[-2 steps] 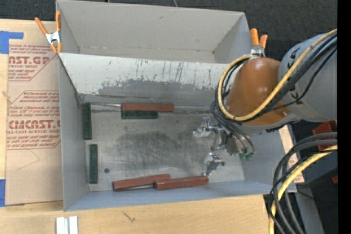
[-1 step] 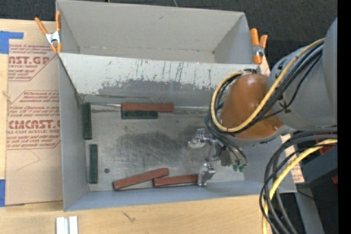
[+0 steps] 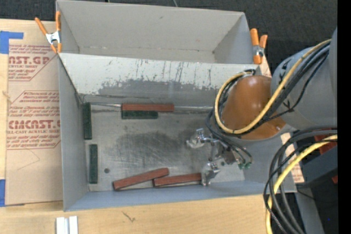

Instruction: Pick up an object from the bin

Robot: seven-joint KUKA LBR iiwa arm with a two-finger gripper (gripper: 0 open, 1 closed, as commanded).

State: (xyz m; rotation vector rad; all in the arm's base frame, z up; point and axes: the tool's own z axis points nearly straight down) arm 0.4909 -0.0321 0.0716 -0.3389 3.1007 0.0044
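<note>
Standing with fingers spread at the right end of a flat brown bar point(image 3: 176, 179) by the scuffed grey bin's point(image 3: 164, 198) front wall, the gripper point(image 3: 202, 157) has a second brown bar point(image 3: 140, 178) beside that one and slim green strips point(image 3: 86, 120) well apart.

The grey bin point(image 3: 74, 145) holds three red-brown bars point(image 3: 141, 178) and three dark green strips point(image 3: 87, 120) on its floor.

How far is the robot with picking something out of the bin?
Done: the gripper is down in the bin, by its right wall. In hand: nothing between its open fingers. Left: close on a thing, perhaps the reddish-brown bar beside it, and lift.
</note>
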